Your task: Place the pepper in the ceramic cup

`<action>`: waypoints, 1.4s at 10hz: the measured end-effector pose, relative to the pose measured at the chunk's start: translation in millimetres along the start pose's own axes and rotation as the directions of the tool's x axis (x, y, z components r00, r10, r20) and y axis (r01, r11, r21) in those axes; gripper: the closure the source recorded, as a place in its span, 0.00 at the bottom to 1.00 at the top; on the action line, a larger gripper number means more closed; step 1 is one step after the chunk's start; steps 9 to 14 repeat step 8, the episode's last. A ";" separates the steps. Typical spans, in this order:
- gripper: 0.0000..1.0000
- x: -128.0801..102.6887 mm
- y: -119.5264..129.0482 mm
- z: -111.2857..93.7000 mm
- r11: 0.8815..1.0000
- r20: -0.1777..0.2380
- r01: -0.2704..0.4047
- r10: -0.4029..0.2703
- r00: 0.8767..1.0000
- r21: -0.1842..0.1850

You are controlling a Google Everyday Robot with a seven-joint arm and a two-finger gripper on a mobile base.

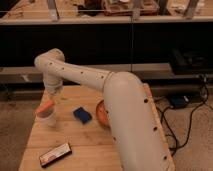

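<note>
The ceramic cup (49, 119) is a small pale cup standing on the left part of the wooden table (90, 145). The pepper (45, 106) is a slim orange item lying tilted across the cup's rim, with its left end sticking out. My gripper (55, 95) hangs down from the white arm (85, 77), just above and right of the cup, close to the pepper's upper end. I cannot tell whether it touches the pepper.
A blue block (82, 115) lies right of the cup. An orange bowl (101, 113) sits beyond it, partly hidden by my arm. A dark flat bar (55, 154) lies near the front left edge. Cables (175, 125) trail on the floor at the right.
</note>
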 end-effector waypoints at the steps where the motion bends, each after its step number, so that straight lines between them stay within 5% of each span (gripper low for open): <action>1: 0.50 0.0 -0.1 0.6 1.000 0.002 0.000 0.000 1.000 0.000; 14: 0.50 2.4 -0.8 1.1 1.000 0.012 -0.004 0.004 1.000 0.006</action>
